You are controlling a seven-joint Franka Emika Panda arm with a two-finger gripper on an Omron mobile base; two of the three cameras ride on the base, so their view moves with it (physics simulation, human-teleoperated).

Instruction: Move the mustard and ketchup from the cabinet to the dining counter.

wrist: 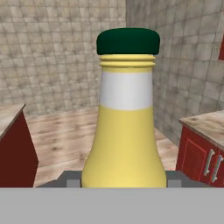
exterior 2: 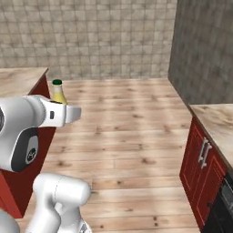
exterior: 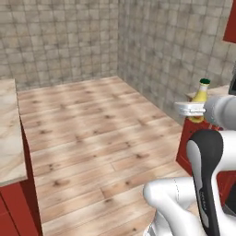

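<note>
- Grey-beige square-tiled walls (exterior: 60, 41) meet at a corner.
- Light knotty wooden plank floor (exterior: 92, 133) spreads below.
- Glossy red base cupboard with silver bar handles (exterior 2: 202, 159) stands under a beige marbled stone counter (exterior 2: 218, 123).

- The floor (exterior: 92, 133) is made of light wood planks with dark knots. It runs between the counters to the back wall.
- The back wall (exterior 2: 100, 36) has small grey-brown square tiles.
- Another tiled wall (exterior: 175, 50) meets it at a corner and looks darker in the shade.
- A red cupboard (exterior 2: 202, 159) stands on the right, with two panelled doors and silver bar handles close together.
- A marbled stone worktop (exterior 2: 218, 120) lies on that cupboard.
- Something black (exterior 2: 223, 205) shows below, next to the red doors.
</note>
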